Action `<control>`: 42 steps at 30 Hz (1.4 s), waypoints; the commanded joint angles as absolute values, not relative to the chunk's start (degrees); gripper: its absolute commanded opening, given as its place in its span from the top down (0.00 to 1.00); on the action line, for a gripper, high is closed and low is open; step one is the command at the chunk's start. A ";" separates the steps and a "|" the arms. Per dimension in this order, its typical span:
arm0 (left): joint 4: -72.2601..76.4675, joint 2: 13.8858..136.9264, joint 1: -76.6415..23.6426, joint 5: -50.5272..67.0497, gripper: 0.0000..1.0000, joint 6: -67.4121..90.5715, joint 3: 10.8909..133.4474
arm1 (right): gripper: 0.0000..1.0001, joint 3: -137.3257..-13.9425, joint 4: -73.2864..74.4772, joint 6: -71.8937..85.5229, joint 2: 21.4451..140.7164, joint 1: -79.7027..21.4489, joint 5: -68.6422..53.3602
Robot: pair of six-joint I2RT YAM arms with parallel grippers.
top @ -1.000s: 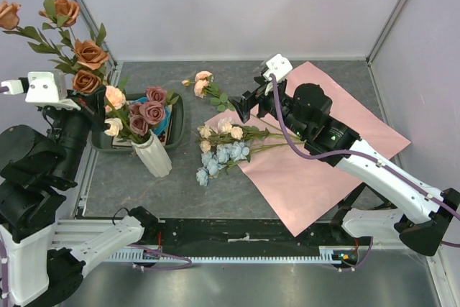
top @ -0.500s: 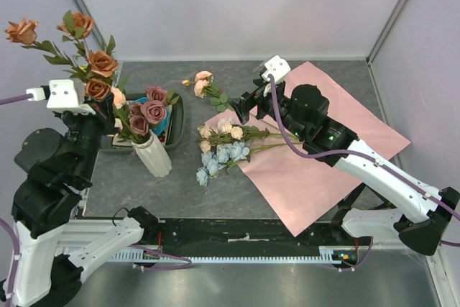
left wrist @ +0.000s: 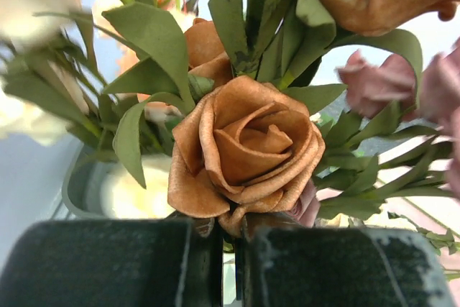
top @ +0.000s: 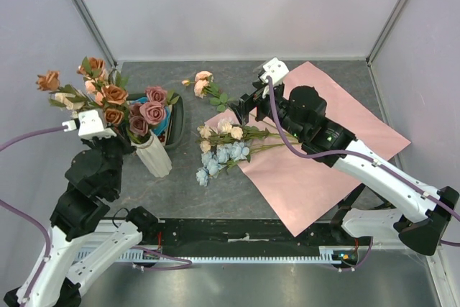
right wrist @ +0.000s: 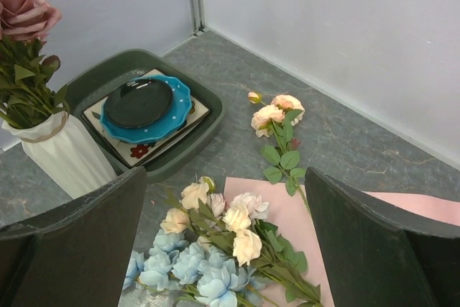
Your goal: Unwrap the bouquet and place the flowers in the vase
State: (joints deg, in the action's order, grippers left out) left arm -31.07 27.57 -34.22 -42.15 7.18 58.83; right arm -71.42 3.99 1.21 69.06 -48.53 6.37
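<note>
Left of the one vase, the left gripper has come down from high by the wall, clamped on the orange rose spray, which now touches the mauve roses already in the vase. The right gripper stays spread wide at the pink paper's far edge. Three loose stems lie near that edge, and bare table fronts the vase.

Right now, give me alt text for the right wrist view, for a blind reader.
The open right gripper frames cream roses and light blue roses lying at the edge of a pink paper sheet. Behind them lies a loose peach stem; at left, a white vase holding a mauve rose stands beside a dark green tray.
</note>
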 commanded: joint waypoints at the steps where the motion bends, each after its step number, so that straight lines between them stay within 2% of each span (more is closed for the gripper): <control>1: -26.54 25.05 -34.19 -46.40 0.98 12.74 51.43 | 0.02 -70.84 2.55 2.28 68.82 -48.34 6.33; 9: -28.82 23.73 -34.19 -49.31 0.97 19.86 44.47 | 0.02 -69.96 2.64 2.28 69.08 -48.34 6.59; 12: -31.10 23.38 -34.19 -47.91 0.70 22.23 45.35 | 0.02 -69.35 3.51 2.37 69.43 -48.25 7.03; 13: -31.81 23.29 -34.19 -47.47 0.45 22.58 45.87 | 0.02 -69.17 3.86 2.46 69.69 -48.25 7.38; 14: -32.69 22.94 -34.19 -46.94 0.33 23.20 47.71 | 0.02 -69.17 4.48 2.37 69.96 -48.16 7.64; 19: -37.61 21.45 -34.19 -41.49 0.04 22.76 55.97 | 0.02 -68.38 10.54 3.42 72.68 -43.53 10.28; 25: -37.10 18.81 -34.19 -34.81 0.02 18.90 65.20 | 0.02 -64.17 14.50 7.56 77.51 -38.24 9.58; 27: -36.04 19.16 -34.19 -29.55 0.02 15.92 68.81 | 0.05 -61.79 15.29 7.03 79.71 -37.88 12.98; 30: -34.89 22.74 -34.19 -20.94 0.04 13.54 74.17 | 0.20 -60.21 16.69 5.89 83.40 -36.66 18.17; 31: -35.07 24.07 -34.19 -18.83 0.05 13.36 75.48 | 0.36 -60.03 17.13 5.45 84.37 -36.39 18.80; 34: -35.07 31.16 -34.28 -7.42 0.05 13.01 80.06 | 0.52 -59.77 18.28 3.08 86.83 -36.21 21.43; 39: -33.76 41.56 -34.19 15.26 0.11 12.39 84.02 | 0.68 -58.62 17.40 -2.80 90.08 -35.86 23.73; 41: -32.35 44.37 -34.19 20.80 0.13 12.65 83.32 | 0.70 -59.32 18.28 -4.12 91.31 -35.95 21.28; 42: -30.78 44.82 -34.28 21.96 0.14 12.92 82.89 | 0.67 -59.15 18.28 -5.52 91.32 -35.86 20.23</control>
